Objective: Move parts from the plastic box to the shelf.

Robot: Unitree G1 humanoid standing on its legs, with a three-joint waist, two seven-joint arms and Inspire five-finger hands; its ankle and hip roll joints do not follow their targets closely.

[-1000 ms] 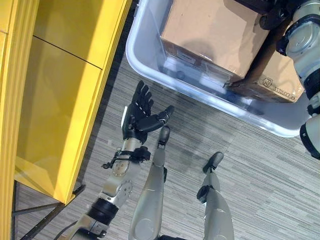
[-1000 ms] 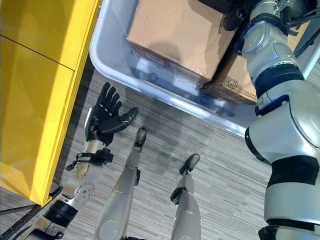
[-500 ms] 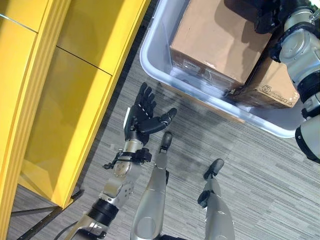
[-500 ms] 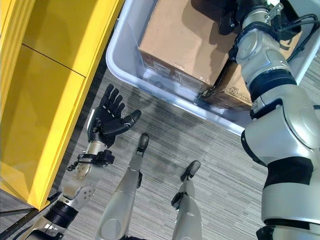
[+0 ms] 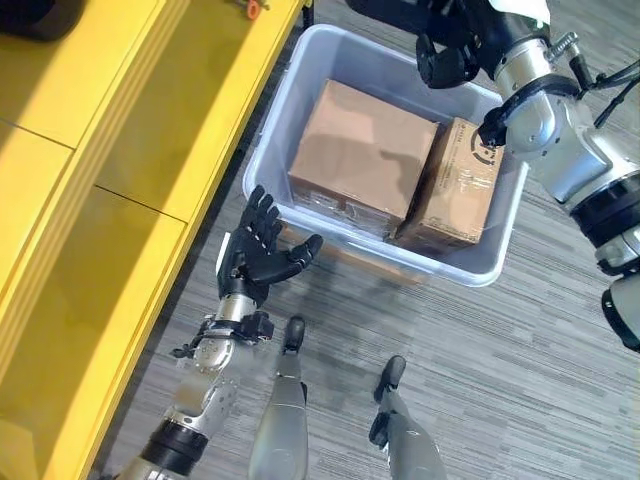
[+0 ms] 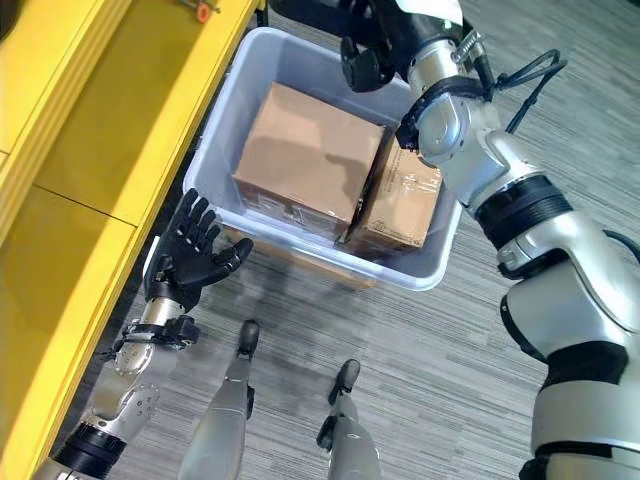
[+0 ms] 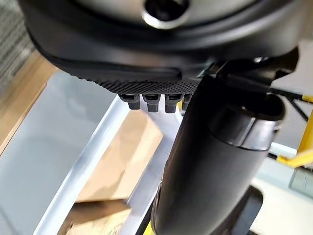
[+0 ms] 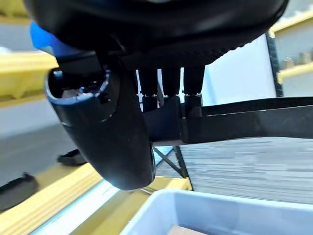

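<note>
Dark fingers of the left hand (image 5: 262,258) are spread apart and straight, thumb out to the side, holding nothing; the hand hangs over the grey carpet (image 5: 520,350) just beside the near left corner of the plastic box (image 5: 470,268), between it and the yellow shelf (image 5: 120,150). The right hand (image 5: 450,55) is above the box's far rim, palm down, fingers nearly closed, gripping nothing. Inside the translucent box sit two cardboard parts: a large carton (image 5: 362,160) lying flat toward the shelf side, and a narrower carton (image 5: 455,185) pressed against it on the right, tilted up along the box wall. Both cartons nearly fill the floor of the box, with a thin gap along the near wall. The shelf's edge runs close along the box's left side. Open carpet lies in front of the box.
</note>
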